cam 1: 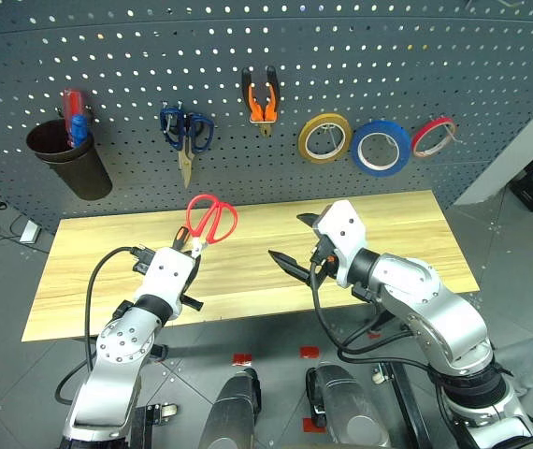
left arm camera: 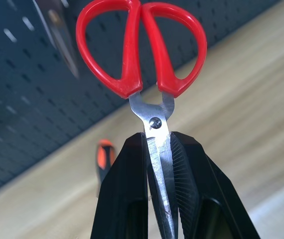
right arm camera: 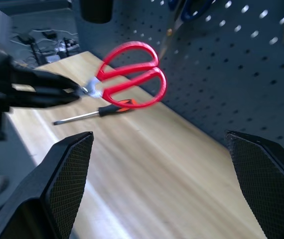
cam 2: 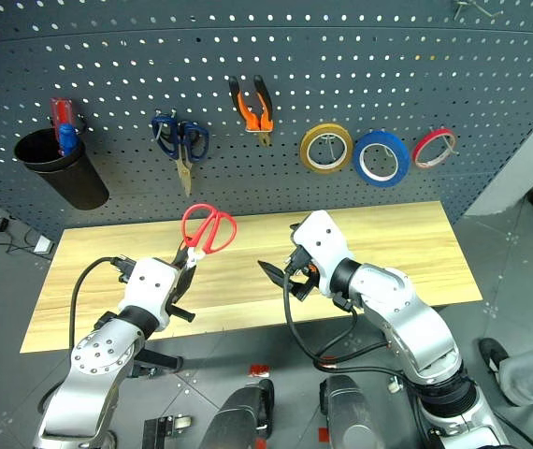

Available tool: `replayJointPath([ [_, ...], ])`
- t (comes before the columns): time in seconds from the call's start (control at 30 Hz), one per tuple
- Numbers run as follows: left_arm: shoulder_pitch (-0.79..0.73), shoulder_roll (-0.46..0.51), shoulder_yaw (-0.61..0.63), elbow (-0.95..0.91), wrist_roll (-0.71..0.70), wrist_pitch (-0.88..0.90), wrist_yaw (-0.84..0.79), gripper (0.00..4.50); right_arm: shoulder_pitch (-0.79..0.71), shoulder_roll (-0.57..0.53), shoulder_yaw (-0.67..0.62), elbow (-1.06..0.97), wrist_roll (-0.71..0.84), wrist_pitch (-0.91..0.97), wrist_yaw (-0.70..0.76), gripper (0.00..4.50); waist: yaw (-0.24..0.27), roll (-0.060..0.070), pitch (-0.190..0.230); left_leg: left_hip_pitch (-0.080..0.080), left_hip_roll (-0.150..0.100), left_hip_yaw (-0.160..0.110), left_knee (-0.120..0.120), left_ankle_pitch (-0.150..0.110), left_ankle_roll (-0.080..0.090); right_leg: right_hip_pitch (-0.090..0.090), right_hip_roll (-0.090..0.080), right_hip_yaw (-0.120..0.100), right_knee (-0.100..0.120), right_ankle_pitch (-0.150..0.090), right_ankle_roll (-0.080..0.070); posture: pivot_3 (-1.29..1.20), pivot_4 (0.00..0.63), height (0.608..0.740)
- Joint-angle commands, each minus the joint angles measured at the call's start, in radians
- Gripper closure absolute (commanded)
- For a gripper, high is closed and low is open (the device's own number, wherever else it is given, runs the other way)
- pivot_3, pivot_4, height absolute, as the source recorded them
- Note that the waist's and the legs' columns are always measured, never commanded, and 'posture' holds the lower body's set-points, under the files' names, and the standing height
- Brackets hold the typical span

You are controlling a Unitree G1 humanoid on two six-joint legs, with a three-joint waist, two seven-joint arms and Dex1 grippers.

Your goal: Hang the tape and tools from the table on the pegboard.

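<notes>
My left gripper is shut on the blades of the red-handled scissors. It holds them above the table with the handles pointing at the pegboard. In the left wrist view the blades sit between the black fingers, below the handles of the scissors. My right gripper stands open beside them over the table's middle, holding nothing. The screwdriver lies on the table under the scissors. The pliers and the blue tape hang on the pegboard.
Blue-handled scissors, a yellow tape ring and a thin red tape ring hang on the board. A black cup with red and blue items is fixed at its left. Bare tabletop lies to the right of my right arm.
</notes>
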Motion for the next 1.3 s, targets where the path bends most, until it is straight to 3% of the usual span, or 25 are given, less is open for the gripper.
replayJointPath([
  [0.03,0.011,0.007,0.013,-0.109,0.07,-0.077,0.037,4.1,-0.025,0.022,-0.021,-0.035,-0.022,-0.071,-0.024,0.0,0.0,0.0,0.0,0.0,0.0,0.0,0.0,0.0,0.0,0.0,0.0,0.0,0.0,0.0,0.0,-0.24,0.211,0.74],
  [0.17,0.0,-0.025,0.049,-0.124,0.12,-0.087,0.103,4.1,-0.047,0.058,-0.034,-0.021,-0.027,-0.109,-0.039,0.0,-0.001,0.0,0.0,0.0,0.001,0.0,0.0,0.0,0.0,0.0,0.001,0.0,0.0,0.0,0.0,-0.24,0.207,0.74],
  [0.57,-0.268,-0.003,0.088,0.052,0.088,-0.054,0.069,4.1,-0.176,0.168,-0.054,0.126,-0.037,-0.141,-0.084,0.0,-0.003,-0.002,-0.003,0.001,0.001,0.0,0.002,0.0,0.0,0.001,0.002,0.0,0.0,0.003,0.0,-0.25,0.2,0.74],
  [0.97,-0.295,-0.025,0.094,0.159,0.071,-0.04,0.074,4.1,-0.203,0.182,-0.045,0.169,-0.047,-0.166,-0.081,0.0,-0.004,-0.001,-0.003,0.0,0.001,0.0,0.001,0.0,0.0,0.001,0.002,0.001,0.001,0.004,0.0,-0.25,0.202,0.74],
  [1.2,-0.282,-0.07,0.083,0.241,0.013,0.065,0.048,1.94,-0.18,0.181,-0.025,0.167,-0.064,-0.153,-0.069,0.0,-0.005,-0.002,-0.008,0.001,0.001,0.0,0.001,0.0,0.0,0.0,0.002,0.001,0.002,0.004,0.0,-0.26,0.194,0.74],
  [1.3,-0.281,-0.098,0.139,0.281,-0.063,0.174,0.034,1.06,-0.167,0.18,-0.004,0.151,-0.063,-0.084,-0.072,0.0,-0.007,-0.002,-0.013,0.001,0.001,0.0,0.002,0.0,0.0,0.0,0.002,0.001,0.002,0.004,0.0,-0.28,0.195,0.74],
])
